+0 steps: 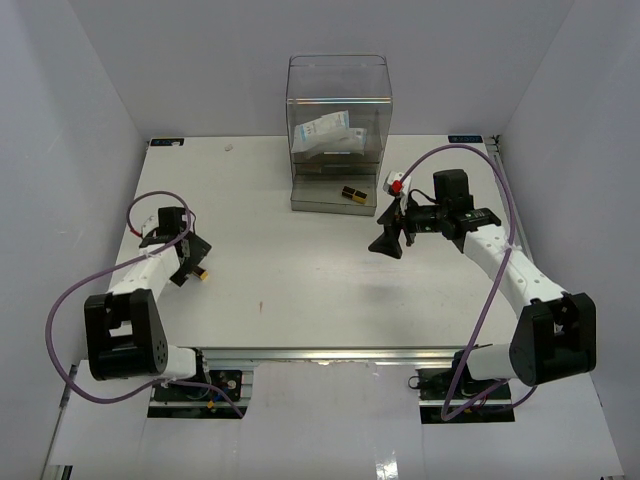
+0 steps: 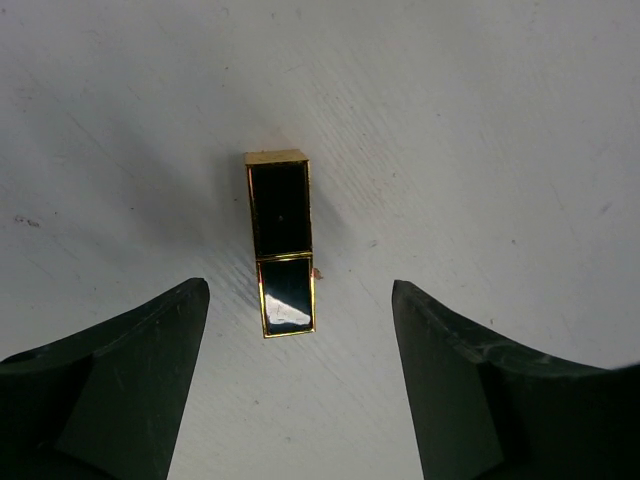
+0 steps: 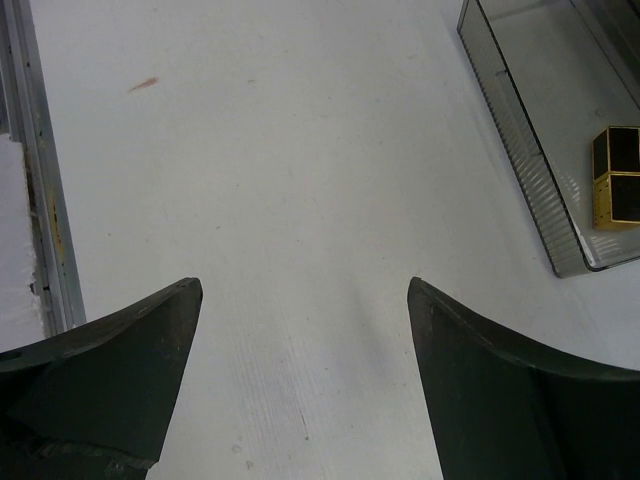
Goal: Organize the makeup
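Note:
A small black tube with gold edges [image 2: 281, 245] lies flat on the white table, its near end reaching in between the tips of my left gripper [image 2: 300, 290]. That gripper is open and touches nothing. From above, the left gripper [image 1: 191, 260] hangs at the table's left side with the tube [image 1: 201, 274] just beside it. My right gripper [image 3: 303, 285] is open over bare table, right of centre [image 1: 388, 242]. A second black and gold tube [image 3: 618, 177] lies in the clear drawer tray [image 3: 520, 130]. White-blue sachets [image 1: 325, 133] rest inside the clear acrylic box [image 1: 338, 75].
The acrylic box stands at the back centre with its drawer [image 1: 310, 203] pulled toward the arms. A small white and red part of my right gripper's wrist sits by the box's right front corner. White walls enclose the table on three sides.

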`<state>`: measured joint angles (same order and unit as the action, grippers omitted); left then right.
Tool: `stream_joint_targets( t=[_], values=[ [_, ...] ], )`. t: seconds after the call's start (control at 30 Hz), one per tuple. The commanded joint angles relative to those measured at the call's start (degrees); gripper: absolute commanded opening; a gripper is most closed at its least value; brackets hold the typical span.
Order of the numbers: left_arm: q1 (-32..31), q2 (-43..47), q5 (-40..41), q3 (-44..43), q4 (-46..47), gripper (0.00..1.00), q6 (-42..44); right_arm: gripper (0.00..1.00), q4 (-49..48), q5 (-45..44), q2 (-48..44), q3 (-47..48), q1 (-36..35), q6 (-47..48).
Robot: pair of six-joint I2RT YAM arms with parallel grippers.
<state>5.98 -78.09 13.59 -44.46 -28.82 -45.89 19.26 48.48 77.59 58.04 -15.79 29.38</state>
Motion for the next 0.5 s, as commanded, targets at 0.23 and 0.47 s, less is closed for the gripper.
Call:
stream_joint_targets(
  t=[0.23,0.47],
  values=[
    [0.7,-5.2,1.3,-2.0,0.4,0.62,-1.7,0.90,-0.9,-0.5,-2.8,-0.3,0.0,1.1],
    [0.8,-4.2,-2.1,-1.8,2.6,0.35,-0.9,0.90,-0.9,-1.2,-2.4,-0.5,0.0,1.5]
  ],
)
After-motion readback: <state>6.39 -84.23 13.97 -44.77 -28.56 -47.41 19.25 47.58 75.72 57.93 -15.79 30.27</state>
